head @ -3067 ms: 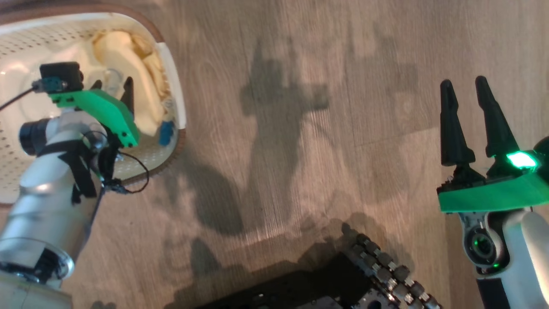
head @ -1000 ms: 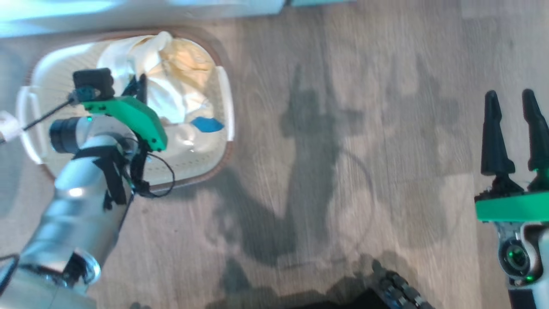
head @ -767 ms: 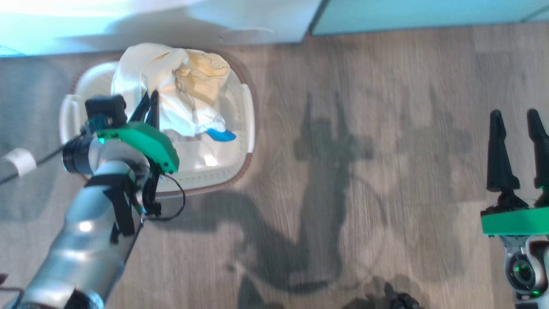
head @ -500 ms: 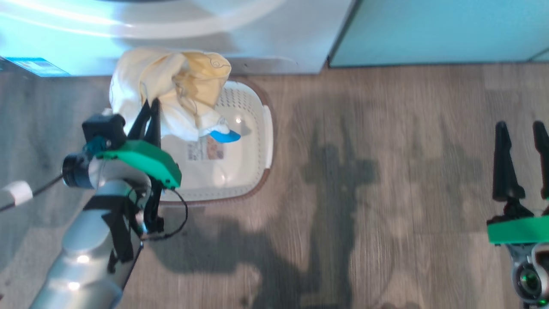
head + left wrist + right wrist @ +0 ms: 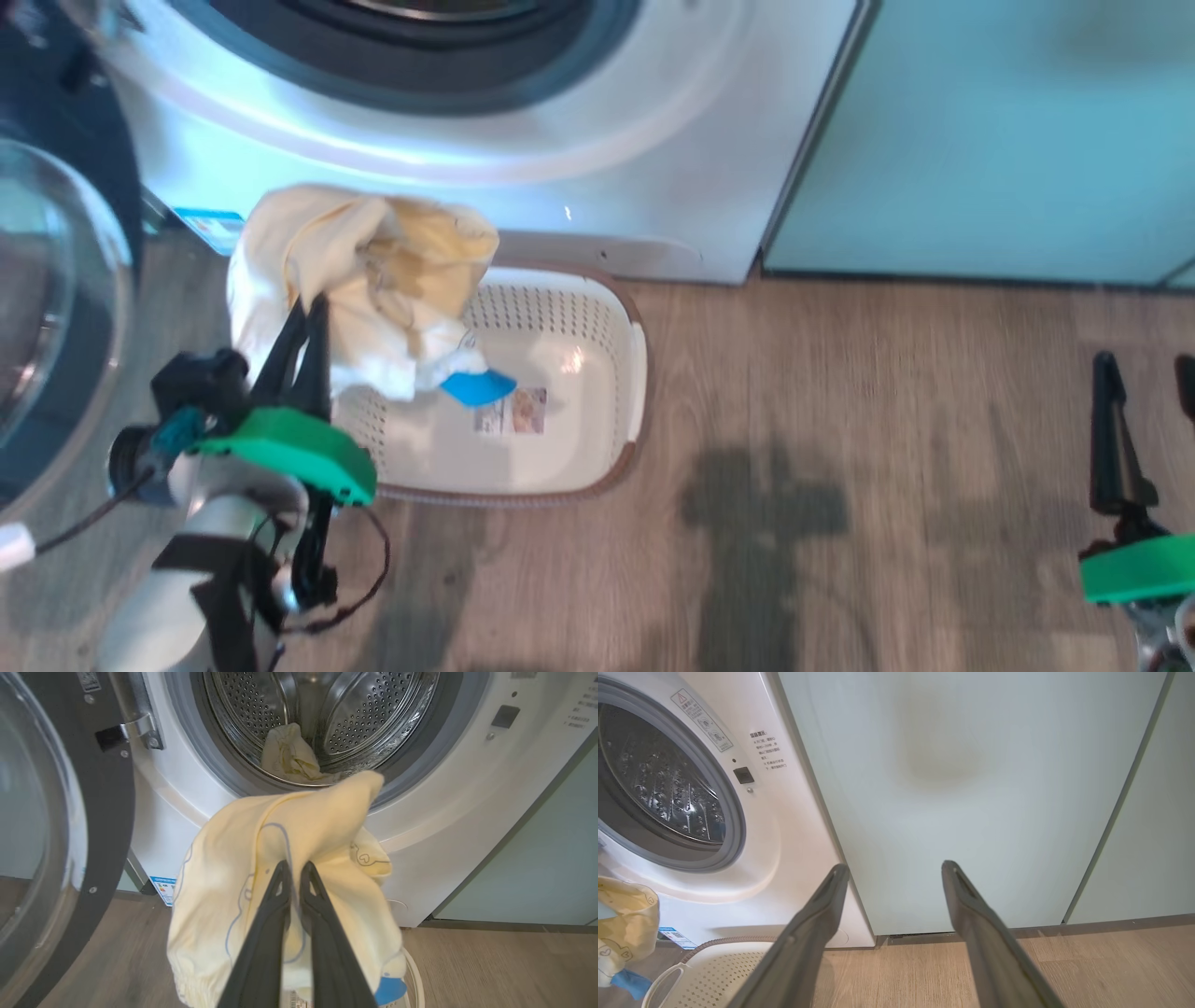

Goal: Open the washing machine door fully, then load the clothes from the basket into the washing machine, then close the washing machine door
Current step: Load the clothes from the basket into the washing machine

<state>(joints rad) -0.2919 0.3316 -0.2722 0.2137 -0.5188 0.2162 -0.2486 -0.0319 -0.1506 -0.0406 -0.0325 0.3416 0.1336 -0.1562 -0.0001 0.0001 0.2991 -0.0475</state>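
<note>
My left gripper is shut on a pale-yellow garment of the clothes, held above the left end of the white basket. The basket's bottom is bare apart from its label. In the left wrist view the garment hangs over my fingers, just below the washing machine opening. Another pale garment lies in the steel drum. The washing machine door stands swung open at the left. My right gripper is open and holds nothing at the lower right, facing a cabinet.
Pale-green cabinet doors stand right of the machine. The basket sits on the wooden floor against the machine's base. The open door takes up the space to my left.
My left gripper has lifted the yellow garment up out of the basket toward the machine's front. The head camera has tilted up, bringing the machine and door into view. The right gripper stayed open.
</note>
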